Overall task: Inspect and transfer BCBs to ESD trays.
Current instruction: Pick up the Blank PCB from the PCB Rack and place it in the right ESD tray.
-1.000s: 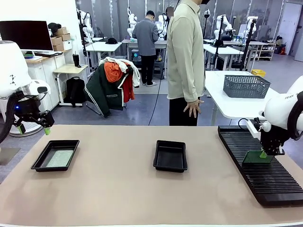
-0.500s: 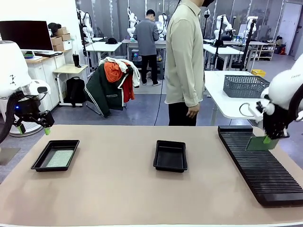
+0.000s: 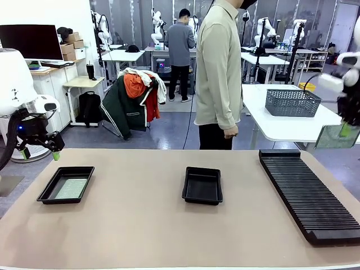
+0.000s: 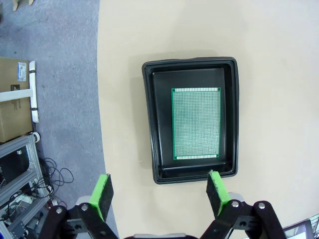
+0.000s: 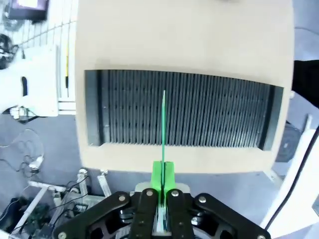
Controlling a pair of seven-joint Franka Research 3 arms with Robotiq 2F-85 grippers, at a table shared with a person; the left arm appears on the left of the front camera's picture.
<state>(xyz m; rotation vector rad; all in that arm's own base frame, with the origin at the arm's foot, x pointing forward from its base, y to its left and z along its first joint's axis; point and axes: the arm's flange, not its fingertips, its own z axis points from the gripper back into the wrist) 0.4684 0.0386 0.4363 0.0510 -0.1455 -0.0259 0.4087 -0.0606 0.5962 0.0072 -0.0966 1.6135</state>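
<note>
Gripping BCB (image 3: 331,138) high over rack (image 3: 306,191), R gripper (image 5: 163,170).

My right jaws are up high at the right edge, clamped on a BCB (image 3: 336,136), clear of the black rack (image 3: 306,194). My left jaws hang parted beyond the left tray (image 3: 56,201), which holds a second BCB (image 3: 70,188). Middle tray (image 3: 202,188) sits mid-surface. Person (image 3: 216,73) stands at the far side.
</note>
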